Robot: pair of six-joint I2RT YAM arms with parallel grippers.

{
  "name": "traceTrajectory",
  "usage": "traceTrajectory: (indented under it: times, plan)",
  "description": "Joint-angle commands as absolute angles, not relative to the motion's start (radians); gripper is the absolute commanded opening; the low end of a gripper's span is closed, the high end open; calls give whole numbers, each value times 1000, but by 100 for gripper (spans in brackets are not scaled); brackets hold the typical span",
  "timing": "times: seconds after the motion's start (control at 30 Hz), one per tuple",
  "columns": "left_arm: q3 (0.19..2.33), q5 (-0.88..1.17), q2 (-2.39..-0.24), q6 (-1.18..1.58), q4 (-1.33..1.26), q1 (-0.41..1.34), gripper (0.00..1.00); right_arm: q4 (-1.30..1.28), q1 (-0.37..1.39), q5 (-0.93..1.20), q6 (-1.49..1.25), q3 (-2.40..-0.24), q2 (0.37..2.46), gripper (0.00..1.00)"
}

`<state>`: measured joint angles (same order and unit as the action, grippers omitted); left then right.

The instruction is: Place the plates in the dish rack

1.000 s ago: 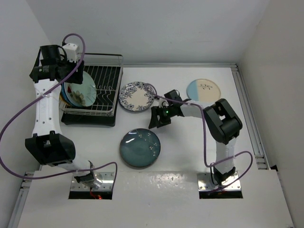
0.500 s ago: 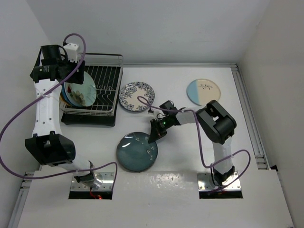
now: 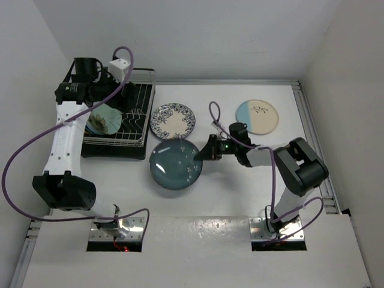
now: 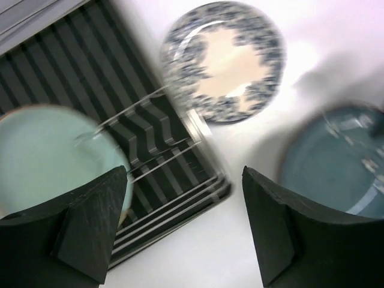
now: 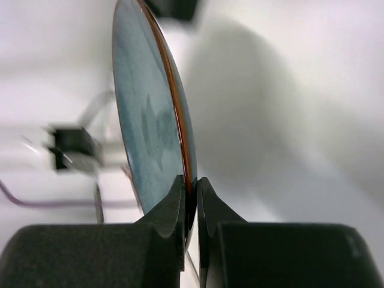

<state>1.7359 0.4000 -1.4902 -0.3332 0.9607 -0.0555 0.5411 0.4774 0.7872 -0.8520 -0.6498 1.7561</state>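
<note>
My right gripper [image 3: 207,152] is shut on the right rim of the dark teal plate [image 3: 175,164], which is off the table and tilted. In the right wrist view the plate [image 5: 144,120] stands edge-on between my closed fingers [image 5: 191,186]. The dish rack [image 3: 137,114] sits at the far left with a mint green plate [image 3: 103,120] standing in it. My left gripper [image 3: 114,90] hovers open and empty over the rack [image 4: 156,120]; its view also takes in the mint plate [image 4: 54,156] and the teal plate [image 4: 336,162].
A blue-floral white plate [image 3: 173,121] lies flat just right of the rack, directly behind the teal plate, and shows too in the left wrist view [image 4: 225,60]. A blue-and-cream plate [image 3: 257,116] lies at the far right. Walls close in the table on three sides.
My right gripper dropped to the teal plate's rim, shut on it, and carried it up and away from the near edge. My left arm swung right over the rack and opened wider.
</note>
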Motion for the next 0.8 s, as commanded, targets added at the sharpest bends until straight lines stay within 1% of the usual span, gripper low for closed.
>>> traceTrajectory:
  times: [0.0,0.03,0.13,0.33,0.43,0.5,0.53,0.57,0.67,0.7,0.77]
  plan:
    - [1736,615,-1495,-367,982,0,82,956,440,858,-1072,-703,1637,0]
    - [1736,688,-1508,-379,992,14,84,951,437,830,-1068,-707,1629,0]
    - [1736,767,-1554,-379,1006,78,87,896,429,789,-1016,-755,1595,0]
    - [1736,723,-1643,-410,1035,167,89,848,417,779,-943,-844,1585,0]
    - [1726,684,-1686,-410,1035,167,89,848,417,791,-934,-871,1577,0]
    - [1726,684,-1732,-410,1060,167,85,848,413,790,-928,-874,1566,0]
    - [1738,684,-1744,-410,1074,167,82,847,414,788,-924,-876,1563,0]
    - [1752,713,-1755,-420,1103,167,68,845,408,788,-922,-876,1557,0]
    - [1770,736,-1778,-446,1135,167,41,844,403,790,-916,-874,1557,0]
    - [1770,736,-1778,-446,1155,167,21,841,406,790,-913,-876,1554,0]
    - [1798,736,-1778,-446,1164,157,6,839,407,790,-905,-876,1560,0]
